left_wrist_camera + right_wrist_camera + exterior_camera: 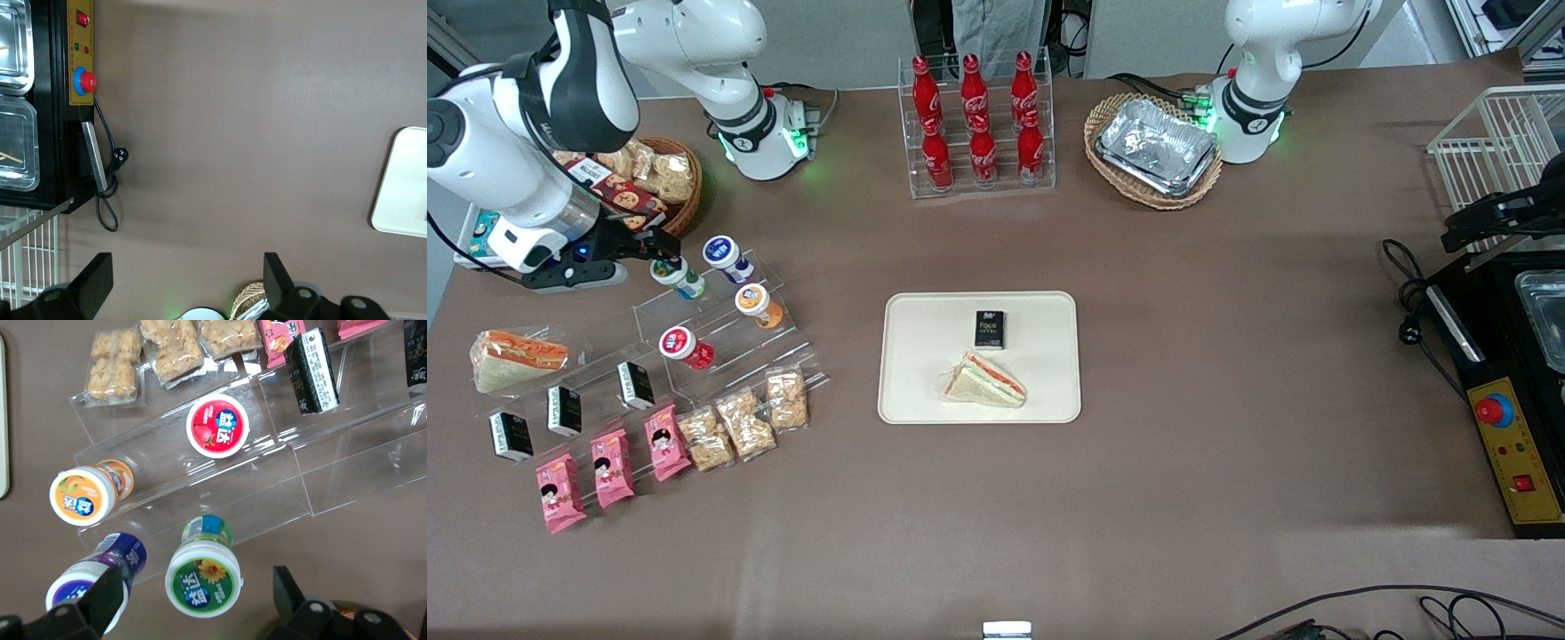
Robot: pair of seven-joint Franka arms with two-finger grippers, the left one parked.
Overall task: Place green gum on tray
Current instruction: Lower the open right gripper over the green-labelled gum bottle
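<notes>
The green gum is a small white bottle with a green lid. It stands on the top step of a clear acrylic shelf, toward the working arm's end of the table. My gripper hangs just above it, open. One finger stands on each side of the lid, with a gap on both sides. The cream-white tray lies mid-table. A sandwich wedge and a small black packet lie on it.
A blue-lidded bottle stands right beside the green gum, close to one finger. Orange-lidded and red-lidded bottles sit on lower steps. Snack packets, a cola rack, a foil-tray basket and a black machine stand around.
</notes>
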